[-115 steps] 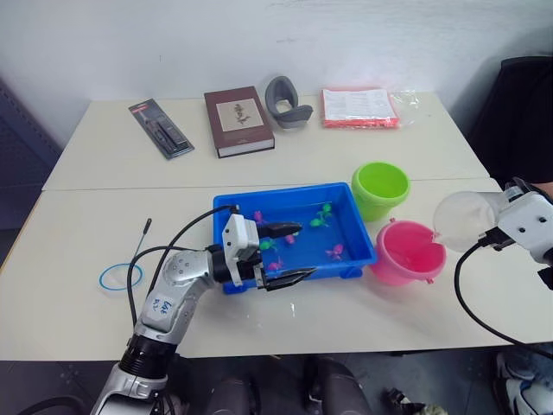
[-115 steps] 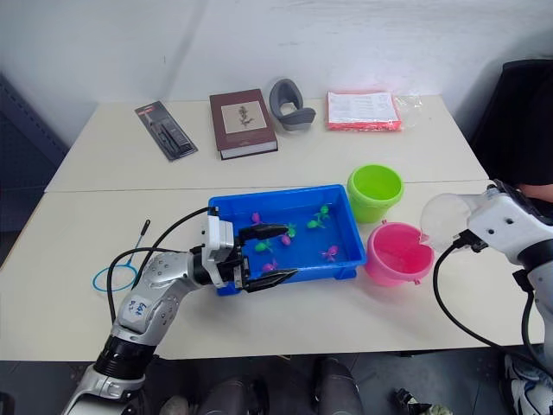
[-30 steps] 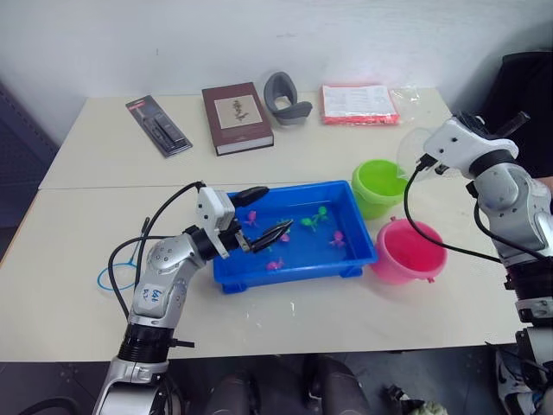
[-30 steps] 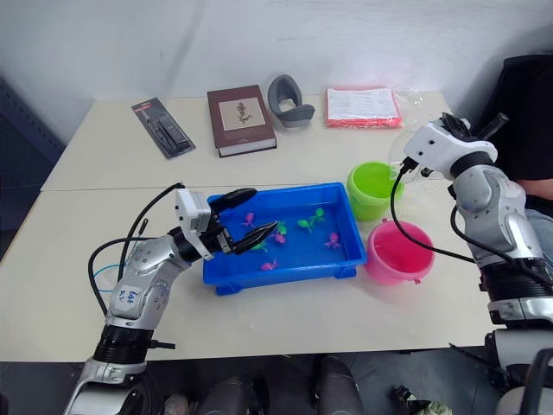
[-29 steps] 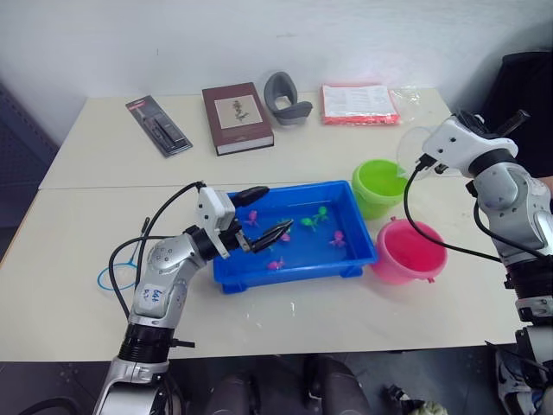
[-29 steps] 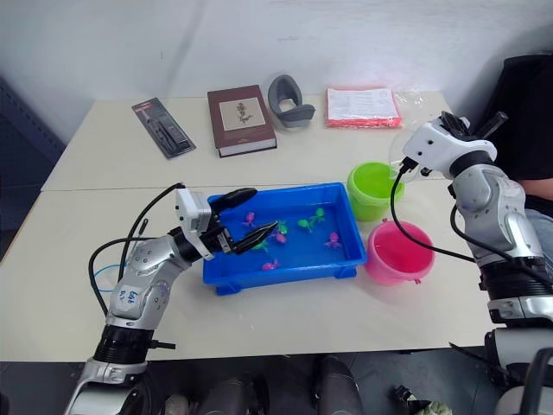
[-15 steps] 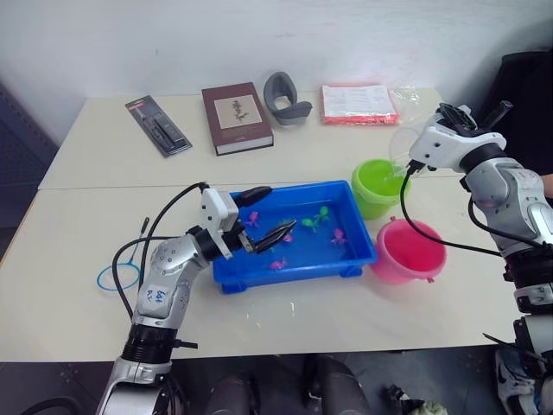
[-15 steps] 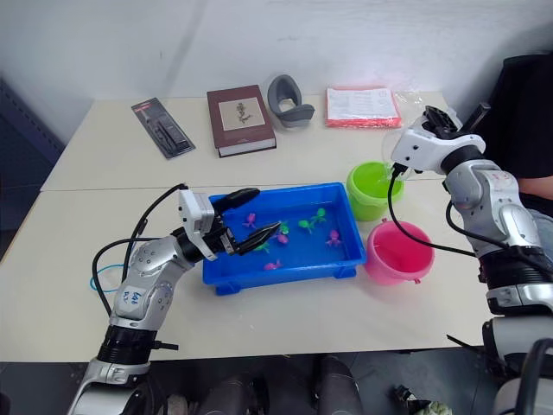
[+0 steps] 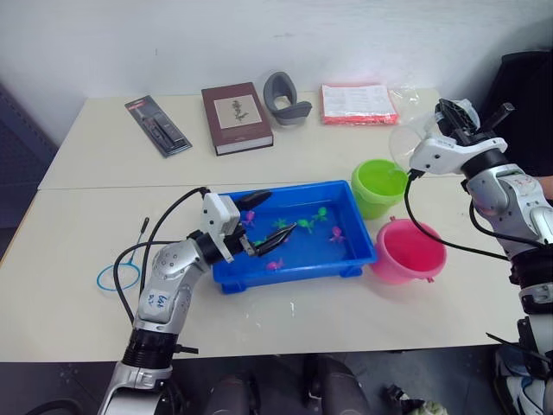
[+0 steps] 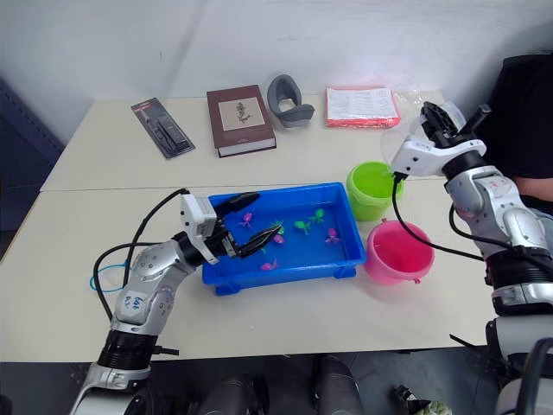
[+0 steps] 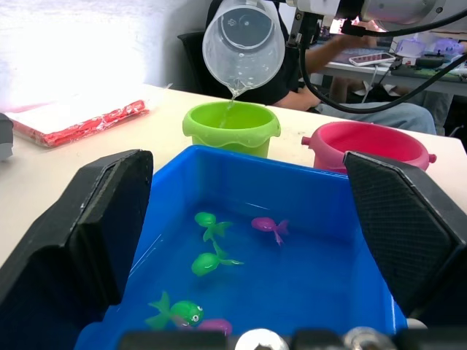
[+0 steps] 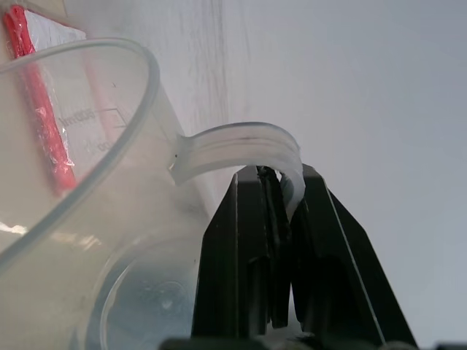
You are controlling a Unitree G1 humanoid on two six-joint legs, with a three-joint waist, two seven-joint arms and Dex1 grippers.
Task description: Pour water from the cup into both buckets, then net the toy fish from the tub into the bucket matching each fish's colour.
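Observation:
My right gripper (image 12: 281,191) is shut on the side handle of the clear cup (image 9: 406,138). The cup is tilted above the lime green bucket (image 9: 380,188), and a thin stream of water (image 11: 233,90) falls from its lip into that bucket. The pink bucket (image 9: 408,252) stands just in front of the green one, right of the blue tub (image 9: 285,275). Green fish (image 11: 206,262) and pink fish (image 11: 266,224) float in the tub. My left gripper (image 9: 275,214) hangs open over the tub's left end, holding nothing. The net (image 9: 119,277) lies on the table left of my left arm.
Along the table's far side lie a brown book (image 9: 238,118), a grey curved object (image 9: 287,99), a red-edged packet (image 9: 359,104) and a black tool pack (image 9: 160,126). A seated person (image 11: 343,58) is beyond the table's right end.
My right arm has carried the cup from beside the pink bucket to above the green one and tipped it, with a little more wrist turn in the last half second. My left gripper rose slightly.

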